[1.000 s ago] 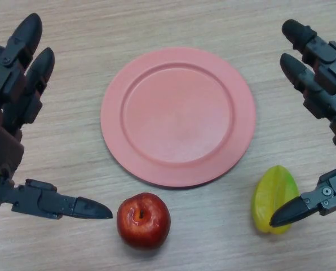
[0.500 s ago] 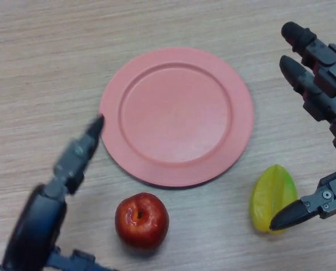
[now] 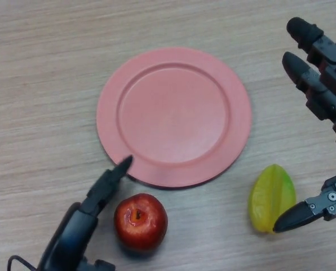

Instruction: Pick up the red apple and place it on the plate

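Start at the table's near left corner and you find the left hand, coming up from the near edge with its fingers stretched out straight and relaxed, gripping nothing. Their tip points away from you and reaches the near left part of the plate's rim; you cannot tell whether it touches the rim or hangs just above it. Just to the right of that hand, close beside it, the red apple sits on the bare wood near the near edge, stem hollow facing up; whether the hand touches the apple cannot be made out. The apple lies just off the plate's near rim, not on it. Moving on, the pink round plate fills the middle of the table and carries nothing. Further right, near the near right corner, you see a yellow-green star fruit lying on the wood, clear of the plate. At the right edge the right hand shows with its fingers straight and spread, pointing toward the far edge, while its thumb reaches in from the right with its tip over the near right side of the star fruit; nothing is gripped in it.
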Available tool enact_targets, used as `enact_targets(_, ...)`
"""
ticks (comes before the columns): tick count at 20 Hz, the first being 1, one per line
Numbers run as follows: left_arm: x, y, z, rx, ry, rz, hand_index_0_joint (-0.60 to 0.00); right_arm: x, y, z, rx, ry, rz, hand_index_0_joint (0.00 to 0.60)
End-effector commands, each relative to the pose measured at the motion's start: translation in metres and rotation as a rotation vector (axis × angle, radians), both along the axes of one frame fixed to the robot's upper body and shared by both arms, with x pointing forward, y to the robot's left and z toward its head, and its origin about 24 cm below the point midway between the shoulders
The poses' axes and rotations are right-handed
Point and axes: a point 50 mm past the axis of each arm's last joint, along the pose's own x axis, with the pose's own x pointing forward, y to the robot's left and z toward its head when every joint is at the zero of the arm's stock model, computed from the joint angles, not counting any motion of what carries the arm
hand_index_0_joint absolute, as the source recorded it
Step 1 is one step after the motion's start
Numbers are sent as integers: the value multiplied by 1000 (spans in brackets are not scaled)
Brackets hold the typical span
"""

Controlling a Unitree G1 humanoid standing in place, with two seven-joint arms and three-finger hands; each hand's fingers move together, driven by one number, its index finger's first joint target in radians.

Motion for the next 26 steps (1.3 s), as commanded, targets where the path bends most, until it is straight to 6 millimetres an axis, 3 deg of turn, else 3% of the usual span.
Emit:
enact_targets(1, -1, 6, 19, 25, -194, -10, -549, -13, -9, 25, 40, -180, -16, 0)
enact_targets(2, -2, 6, 17, 50, -213, -15, -600, -14, -11, 25, 40, -177, -26, 0)
enact_targets(5, -6, 9, 24, 113, -217, -4, -600, -15, -13, 26, 40, -183, -38, 0)
enact_targets(9, -4, 4, 57, 105, -311, -14, -600, -18, -14, 26, 39, -188, -47, 0)
enact_targets(11, 13, -4, 73, 121, -326, -17, -600, -19, -13, 27, 36, -187, -46, 0)
enact_targets(14, 56, -19, 95, 136, -360, -35, -600, -20, -11, 31, 22, -195, -42, 0)
enact_targets(17, 81, -33, 94, 178, -392, -49, -600, -21, -10, 29, 11, -197, -43, 0)
enact_targets(19, 84, -35, 93, 177, -409, -55, -400, -21, -11, 29, 9, -195, -45, 0)
enact_targets(22, 96, -35, 91, 29, -339, -2, -3, -22, -15, 27, 4, -187, -60, 0)
enact_targets(26, 92, -21, 98, 52, -264, 72, 0, -21, -14, 28, -8, -188, -66, 0)
